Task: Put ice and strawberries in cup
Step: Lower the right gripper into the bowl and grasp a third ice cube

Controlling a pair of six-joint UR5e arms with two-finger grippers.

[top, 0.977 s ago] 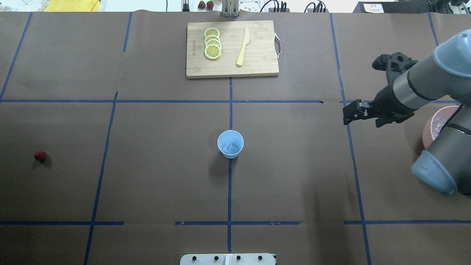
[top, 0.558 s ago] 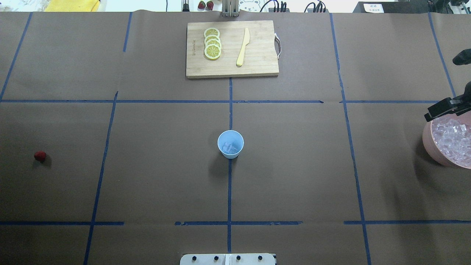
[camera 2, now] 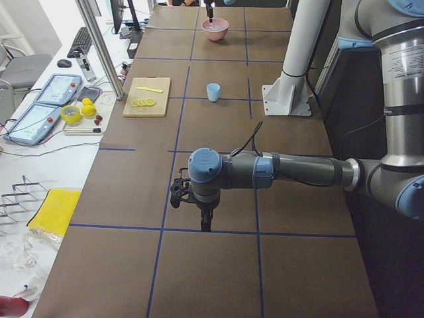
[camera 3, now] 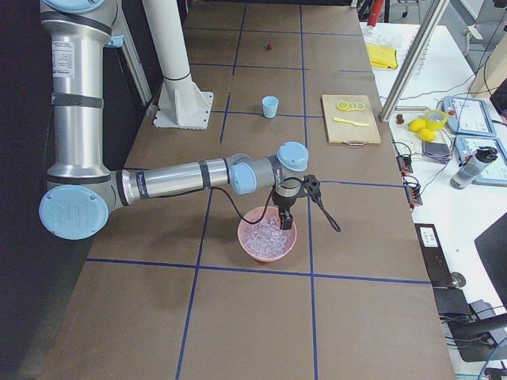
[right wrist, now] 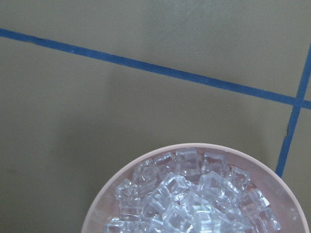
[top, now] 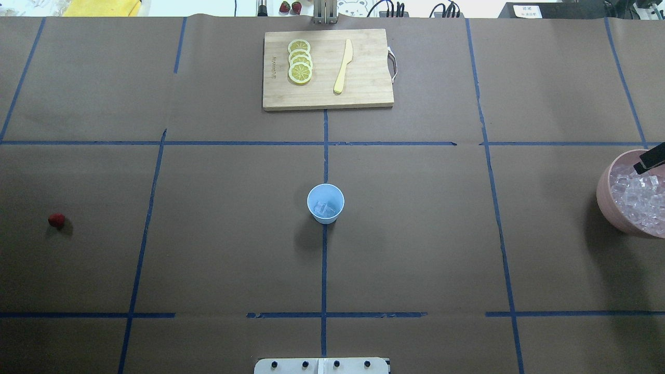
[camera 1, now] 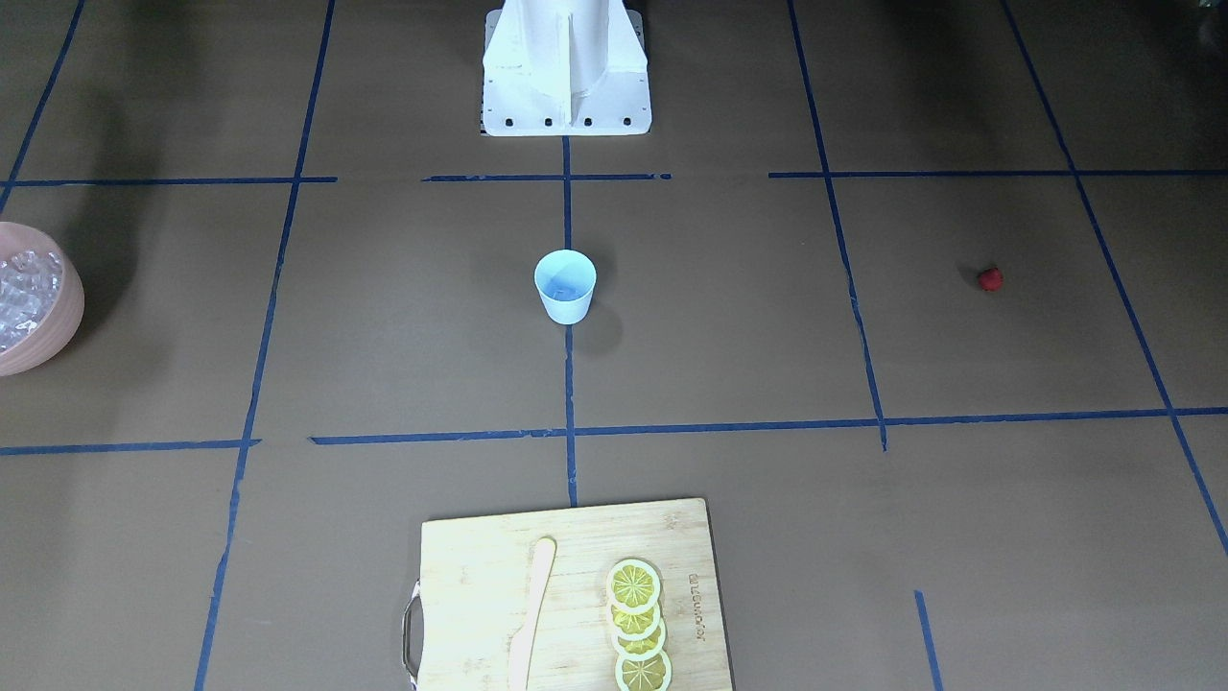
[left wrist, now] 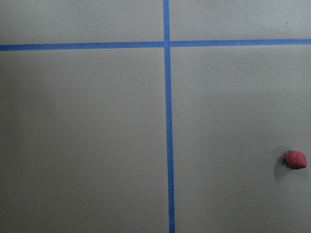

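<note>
The pale blue cup (top: 326,203) stands at the table's middle with a few ice cubes (top: 324,209) inside; it also shows in the front view (camera 1: 565,285). The strawberry (top: 56,220) lies alone far left and shows in the left wrist view (left wrist: 295,159). My right gripper (camera 3: 283,223) hangs over the pink bowl (camera 3: 268,237); only a black tip (top: 648,161) shows overhead, so I cannot tell its state. My left gripper (camera 2: 205,224) points down over the table's left end; I cannot tell its state.
The pink bowl (top: 605,192) at the right edge is heaped with ice (right wrist: 194,194). A wooden cutting board (top: 327,69) at the far middle holds lemon slices (top: 300,61) and a yellow knife (top: 343,66). The robot base (camera 1: 565,67) stands at the near edge.
My right arm has swung from the table's right-middle back to the right and now hangs over the pink bowl, mostly out of the overhead view. Cup and strawberry have not moved.
</note>
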